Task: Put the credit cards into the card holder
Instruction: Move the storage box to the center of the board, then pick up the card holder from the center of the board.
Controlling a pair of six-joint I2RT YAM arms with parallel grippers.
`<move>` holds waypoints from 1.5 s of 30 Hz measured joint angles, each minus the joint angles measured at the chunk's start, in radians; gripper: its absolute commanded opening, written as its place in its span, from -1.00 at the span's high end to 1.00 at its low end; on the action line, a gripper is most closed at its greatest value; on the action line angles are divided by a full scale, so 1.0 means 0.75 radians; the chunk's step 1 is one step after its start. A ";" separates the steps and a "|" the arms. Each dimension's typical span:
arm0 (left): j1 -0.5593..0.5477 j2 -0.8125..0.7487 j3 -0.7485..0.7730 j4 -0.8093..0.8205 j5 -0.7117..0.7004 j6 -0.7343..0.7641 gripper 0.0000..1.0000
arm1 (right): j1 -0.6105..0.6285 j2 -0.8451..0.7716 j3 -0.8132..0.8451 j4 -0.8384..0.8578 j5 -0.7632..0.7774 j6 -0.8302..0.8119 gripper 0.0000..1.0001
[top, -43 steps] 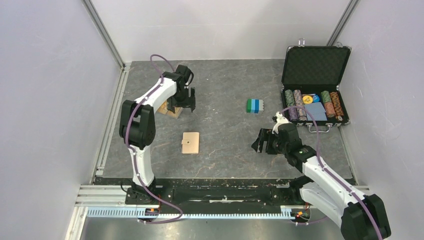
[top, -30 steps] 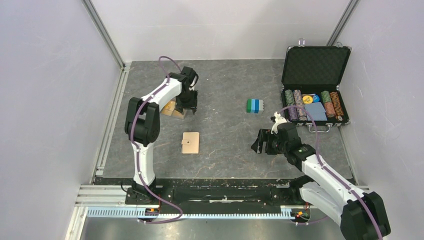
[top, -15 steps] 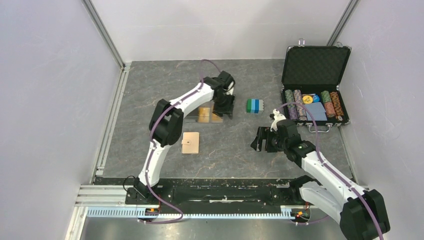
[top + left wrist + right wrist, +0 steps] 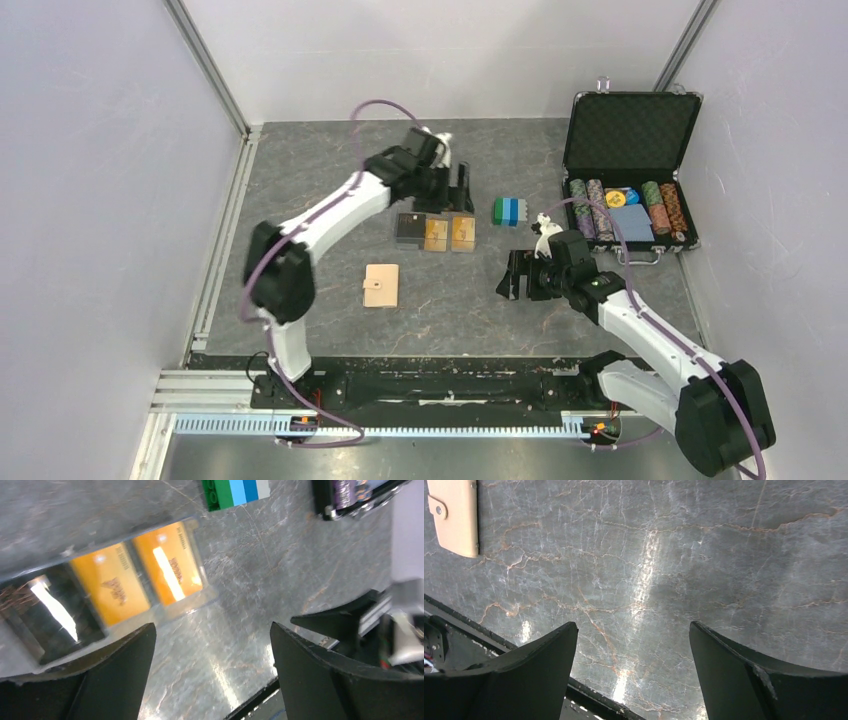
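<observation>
Three credit cards lie side by side on the grey table inside a clear sleeve: a black card (image 4: 408,229) (image 4: 45,615) and two orange-gold cards (image 4: 436,234) (image 4: 462,233) (image 4: 112,582) (image 4: 170,562). My left gripper (image 4: 455,198) (image 4: 211,630) hovers just behind them, open, with only bare table between its fingers. The tan card holder (image 4: 381,285) (image 4: 454,515) lies shut, snap tab up, nearer the front and to the left of the cards. My right gripper (image 4: 512,283) (image 4: 633,627) is open over bare table, well right of the card holder.
A green-and-blue block stack (image 4: 509,211) (image 4: 235,491) sits just right of the cards. An open black chip case (image 4: 630,215) stands at the far right with rows of chips. White walls close in the table on three sides.
My left arm swept from the far left to the middle with the cards, then opened and drew back; the cards now lie spread in a row. My right gripper barely moved.
</observation>
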 measured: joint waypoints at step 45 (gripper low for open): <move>0.487 -0.574 -1.205 0.090 0.053 -0.173 0.30 | 0.000 -0.195 -0.020 0.071 0.012 -0.113 -0.73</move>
